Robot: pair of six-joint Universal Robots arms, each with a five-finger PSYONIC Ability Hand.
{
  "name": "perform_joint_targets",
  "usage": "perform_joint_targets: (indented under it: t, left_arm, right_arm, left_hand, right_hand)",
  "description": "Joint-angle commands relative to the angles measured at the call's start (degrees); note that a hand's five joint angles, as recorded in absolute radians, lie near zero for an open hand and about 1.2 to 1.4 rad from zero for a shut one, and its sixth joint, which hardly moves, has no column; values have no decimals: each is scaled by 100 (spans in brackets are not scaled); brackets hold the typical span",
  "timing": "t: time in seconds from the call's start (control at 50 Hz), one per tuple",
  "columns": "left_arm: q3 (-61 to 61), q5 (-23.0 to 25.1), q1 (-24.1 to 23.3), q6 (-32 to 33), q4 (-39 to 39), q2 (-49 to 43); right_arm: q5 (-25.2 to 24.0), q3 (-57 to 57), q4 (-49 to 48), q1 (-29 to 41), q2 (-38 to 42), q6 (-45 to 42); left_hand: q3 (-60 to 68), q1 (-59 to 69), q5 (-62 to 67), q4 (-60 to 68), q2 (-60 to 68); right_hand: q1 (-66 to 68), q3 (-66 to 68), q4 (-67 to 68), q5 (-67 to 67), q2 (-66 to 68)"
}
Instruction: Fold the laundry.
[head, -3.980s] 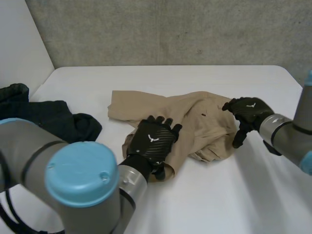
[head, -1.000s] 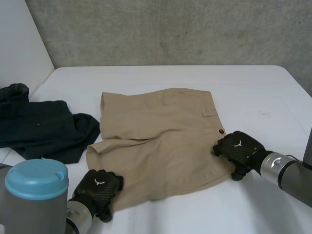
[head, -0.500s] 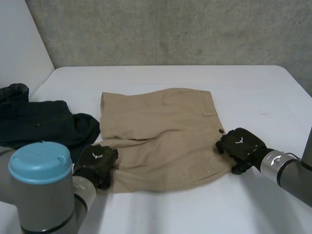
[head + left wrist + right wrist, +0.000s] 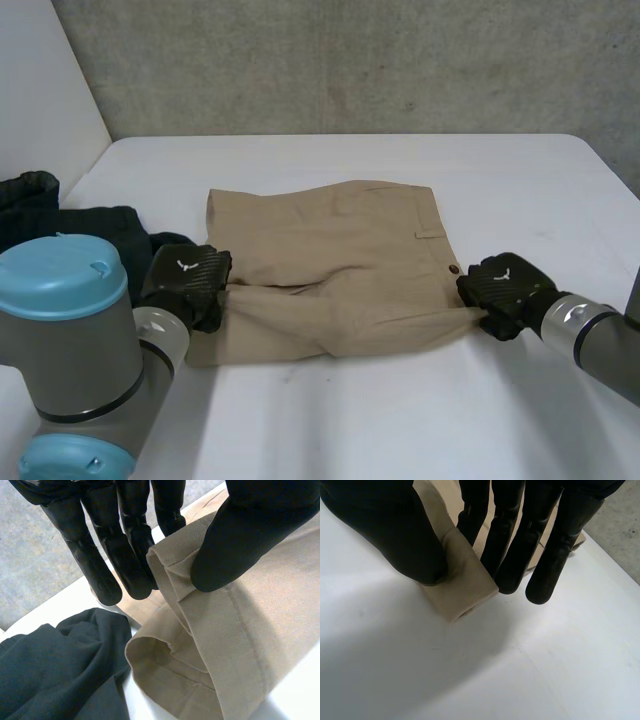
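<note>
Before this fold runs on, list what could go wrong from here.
The left robot hand pinches only the hem of the shorts, and the right robot hand just a waistband corner; either could slip. The slack middle may crease. The dark clothes beside the hem could get dragged.

Grey arm [image 4: 85,370], light-blue cap [image 4: 60,272], black left hand [image 4: 195,287], right hand [image 4: 508,292], white emblems [image 4: 185,265]
</note>
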Motion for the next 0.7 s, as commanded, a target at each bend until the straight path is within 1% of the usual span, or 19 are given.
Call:
perform_joint_targets:
  t: [0.02,0.06,0.08,0.12,0.14,0.16,0.22,0.26,0.34,0.36,0.4,0.44,0.48,0.52,0.6,0.62,0.64,0.68,0.7]
  left_arm:
    - [-297,82,-115,431,-832,480]
    - [-376,82,-150,625,-1097,551]
    - [-412,82,-176,722,-1229,595]
    - [-543,82,-264,977,-1590,692]
    - [-587,90,-299,1039,-1713,745]
    - [-684,91,-361,1170,-1958,876]
    - [-798,91,-493,1311,-2311,1087]
    - [-843,108,-616,1373,-2531,1228]
    - [-755,134,-651,1382,-2514,1351]
    - [-677,134,-616,1382,-2418,1334]
    - [-545,134,-607,1391,-2242,1273]
    - [-282,134,-581,1391,-1840,1124]
    - [-97,126,-555,1408,-1505,913]
    - [219,108,-450,1408,-1101,554]
    - [729,91,-239,1417,-818,-27]
    - [791,91,-212,1417,-835,-107]
    - [862,91,-212,1417,-853,-177]
    - [976,91,-229,1408,-932,-301]
    - [985,91,-229,1408,-949,-310]
  right_arm:
    - [38,-182,1698,-121,-665,-641]
    - [21,-183,2340,-253,-823,-1036]
    - [12,-122,2978,-462,-1033,-1465]
    - [47,-25,3570,-692,-1289,-1959]
    - [82,115,4069,-902,-1525,-2466]
    - [65,186,4326,-982,-1632,-2706]
    - [21,353,4706,-1193,-2000,-3312]
    - [-5,415,4681,-1203,-2168,-3306]
    - [-172,468,4532,-1185,-2318,-3043]
    - [-320,442,4366,-1159,-2310,-2798]
    - [-401,398,4128,-1132,-2274,-2533]
    - [-445,284,3715,-1062,-2126,-2007]
    - [-410,117,3416,-931,-1871,-1655]
    - [-305,-138,3108,-650,-1414,-1189]
    - [64,-454,2940,-254,-1106,-714]
    - [108,-499,2940,-218,-1105,-609]
    - [144,-517,2897,-166,-1105,-442]
    - [153,-525,2844,-157,-1105,-204]
    - [170,-525,2783,-165,-1149,101]
  left_hand:
    - [1197,1636,1343,1137,1186]
    - [1197,1636,1343,1137,1186]
    - [1197,1636,1343,1137,1186]
    - [1197,1636,1343,1137,1186]
    - [1197,1636,1343,1137,1186]
    - [1197,1636,1343,1137,1186]
    - [1197,1636,1343,1137,1186]
    - [1197,1636,1343,1137,1186]
    - [1197,1636,1343,1137,1186]
    - [1197,1636,1343,1137,1186]
    - [1197,1636,1343,1137,1186]
    - [1197,1636,1343,1137,1186]
    - [1197,1636,1343,1137,1186]
    - [1197,1636,1343,1137,1186]
    - [1197,1636,1343,1137,1186]
    - [1197,1636,1343,1137,1186]
    - [1197,1636,1343,1137,1186]
    - [1197,1636,1343,1137,1186]
    - [1197,1636,1343,1137,1186]
  right_hand:
    - [2685,1243,1197,1383,1296]
    - [2685,1243,1197,1383,1296]
    - [2685,1243,1197,1383,1296]
    - [2685,1243,1197,1383,1296]
    - [2685,1243,1197,1383,1296]
    - [2685,1243,1197,1383,1296]
    - [2685,1243,1197,1383,1296]
    - [2685,1243,1197,1383,1296]
    - [2685,1243,1197,1383,1296]
    - [2685,1243,1197,1383,1296]
    - [2685,1243,1197,1383,1296]
    - [2685,1243,1197,1383,1296]
    - [2685,1243,1197,1383,1296]
    - [2685,1243,1197,1383,1296]
    - [2685,1243,1197,1383,1296]
    - [2241,799,753,939,853]
    - [555,-887,-934,-747,-834]
    - [-717,-2160,-2206,-2020,-2106]
    - [-2206,-3648,-3694,-3508,-3594]
